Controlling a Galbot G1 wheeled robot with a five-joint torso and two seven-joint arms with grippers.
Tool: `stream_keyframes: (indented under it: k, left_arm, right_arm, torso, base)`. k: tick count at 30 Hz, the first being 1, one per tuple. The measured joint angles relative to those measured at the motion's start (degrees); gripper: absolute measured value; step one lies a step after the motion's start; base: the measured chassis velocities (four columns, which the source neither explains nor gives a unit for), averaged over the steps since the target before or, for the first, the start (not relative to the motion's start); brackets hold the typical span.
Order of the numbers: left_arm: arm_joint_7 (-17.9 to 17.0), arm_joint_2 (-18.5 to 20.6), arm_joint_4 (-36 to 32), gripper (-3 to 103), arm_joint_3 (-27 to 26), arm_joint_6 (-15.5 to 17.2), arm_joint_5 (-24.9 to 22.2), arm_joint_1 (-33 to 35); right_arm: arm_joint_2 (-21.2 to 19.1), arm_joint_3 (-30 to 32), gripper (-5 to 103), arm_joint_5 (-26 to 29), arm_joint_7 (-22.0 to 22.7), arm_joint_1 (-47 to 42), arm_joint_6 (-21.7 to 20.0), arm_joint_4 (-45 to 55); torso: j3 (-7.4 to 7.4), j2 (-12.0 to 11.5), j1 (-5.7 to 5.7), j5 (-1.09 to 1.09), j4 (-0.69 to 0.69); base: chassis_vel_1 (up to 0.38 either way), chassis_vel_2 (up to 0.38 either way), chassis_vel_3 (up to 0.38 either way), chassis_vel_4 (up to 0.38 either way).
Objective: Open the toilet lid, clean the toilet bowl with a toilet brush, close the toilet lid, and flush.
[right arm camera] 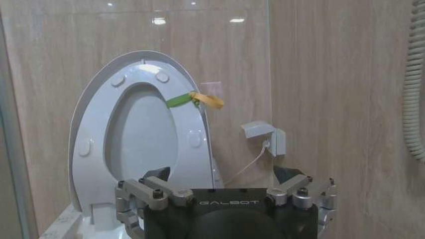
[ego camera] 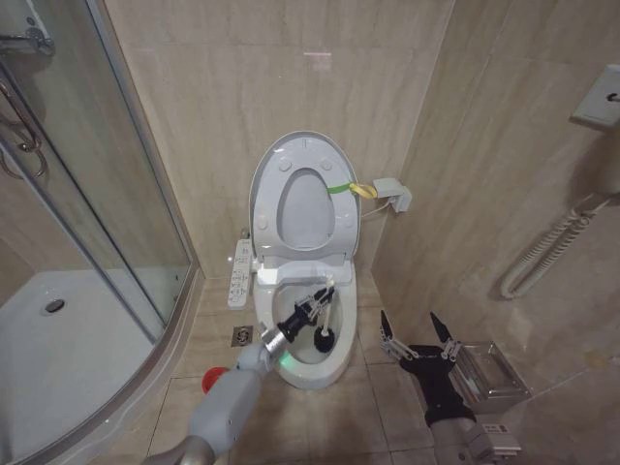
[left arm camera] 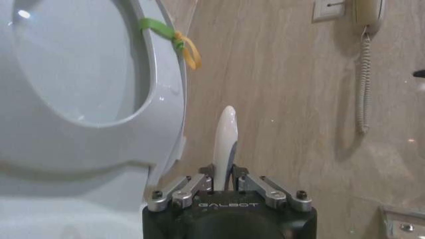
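The toilet lid (ego camera: 268, 163) stands raised against the wall with the ring seat (ego camera: 334, 237) upright in front of it and a yellow-green strap (ego camera: 351, 189) at its edge. Below lies the white toilet bowl (ego camera: 312, 376). My left gripper (ego camera: 315, 306) hangs over the bowl, shut on the toilet brush's white handle (ego camera: 331, 291); its dark head (ego camera: 323, 339) is down inside. In the left wrist view the handle (left arm camera: 226, 139) rises from between the left gripper's (left arm camera: 224, 180) fingers, beside the lid (left arm camera: 73, 64). My right gripper (ego camera: 418, 335) stands open and unladen over the floor right of the bowl, facing the lid (right arm camera: 143, 134).
A glass shower enclosure (ego camera: 97, 194) bounds the left. A button panel (ego camera: 239, 271) hangs at the bowl's left side, with a floor drain (ego camera: 242, 335) and something red (ego camera: 215, 373) below it. A metal holder is mounted on the wall at right, under a corded wall phone (ego camera: 557, 242).
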Motion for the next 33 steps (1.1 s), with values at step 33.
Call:
stream_keyframes:
  k: [33]
  left_arm:
    - [-5.69,1.66,-0.11,17,0.19,-2.4,-6.72,1.76]
  right_arm:
    - [0.0,0.0,100,0.0,0.0,0.0,0.0,0.0]
  torso:
    - [0.0,-0.01,0.0,0.0,0.0]
  base:
    - [0.0,0.0,0.0,0.0]
